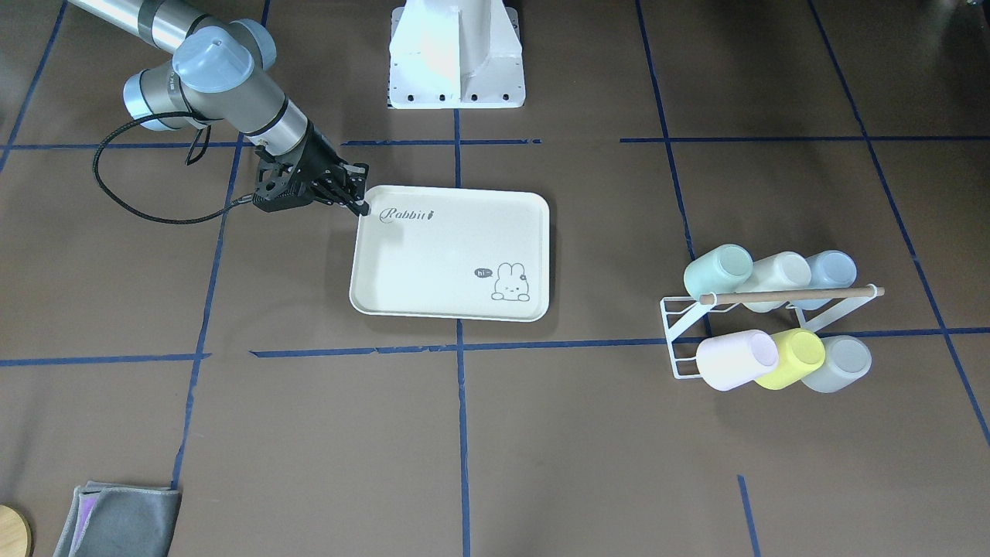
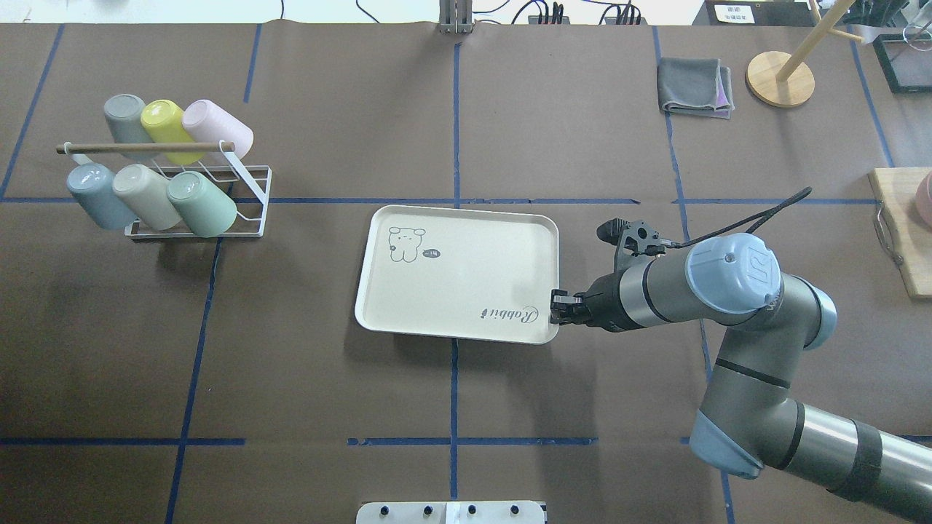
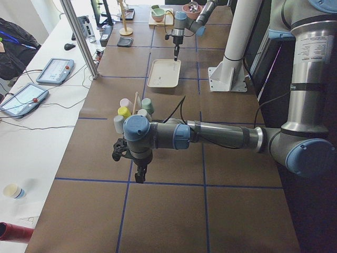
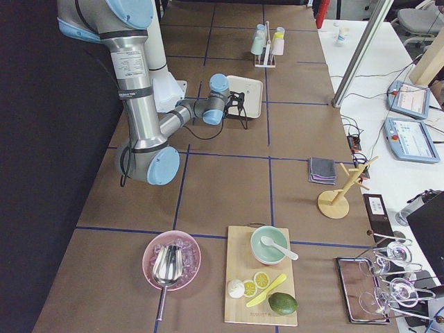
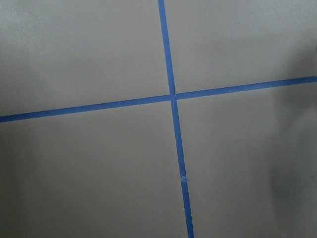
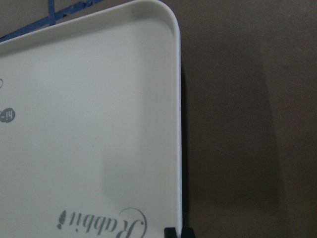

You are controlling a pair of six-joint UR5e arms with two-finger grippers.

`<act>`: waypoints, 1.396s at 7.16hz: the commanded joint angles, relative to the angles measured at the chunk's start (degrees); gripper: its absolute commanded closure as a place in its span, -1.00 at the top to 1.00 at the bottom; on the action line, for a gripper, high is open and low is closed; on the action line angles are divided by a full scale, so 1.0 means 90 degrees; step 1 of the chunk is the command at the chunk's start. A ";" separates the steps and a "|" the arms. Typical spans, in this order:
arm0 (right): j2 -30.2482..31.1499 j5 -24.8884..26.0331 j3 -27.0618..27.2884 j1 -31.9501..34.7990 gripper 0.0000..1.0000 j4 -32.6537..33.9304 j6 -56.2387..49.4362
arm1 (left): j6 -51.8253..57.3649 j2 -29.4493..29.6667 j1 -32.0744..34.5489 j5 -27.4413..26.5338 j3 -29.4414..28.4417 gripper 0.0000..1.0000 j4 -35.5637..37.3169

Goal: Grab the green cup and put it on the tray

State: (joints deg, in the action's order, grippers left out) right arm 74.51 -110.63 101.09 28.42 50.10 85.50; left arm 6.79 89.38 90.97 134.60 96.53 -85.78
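The green cup (image 2: 202,204) lies on its side in the lower row of a white wire rack (image 2: 251,211) at the far left of the table, also shown in the front view (image 1: 718,271). The cream tray (image 2: 466,284) with the "Rabbit" print is at the table's middle. My right gripper (image 2: 555,306) is at the tray's near right corner. In the right wrist view its fingertips (image 6: 170,232) stand close together on either side of the tray's rim (image 6: 178,124). My left gripper (image 3: 139,176) hangs over bare table near the rack, and I cannot tell whether it is open or shut.
The rack also holds yellow (image 2: 166,124), pink (image 2: 218,127), grey, blue and cream cups under a wooden rod. A grey cloth (image 2: 695,87) and a wooden stand (image 2: 780,69) sit at the far right. A cutting board (image 2: 903,233) is at the right edge.
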 commanded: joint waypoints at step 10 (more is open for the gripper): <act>0.0022 -0.0809 0.0933 0.1653 1.00 0.2890 -0.1884 | -0.0003 0.0310 -0.0078 -0.0072 0.1702 1.00 0.1499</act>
State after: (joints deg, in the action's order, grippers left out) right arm 74.80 -114.81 106.81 39.64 66.66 76.22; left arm 6.77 90.64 90.54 134.38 107.45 -78.01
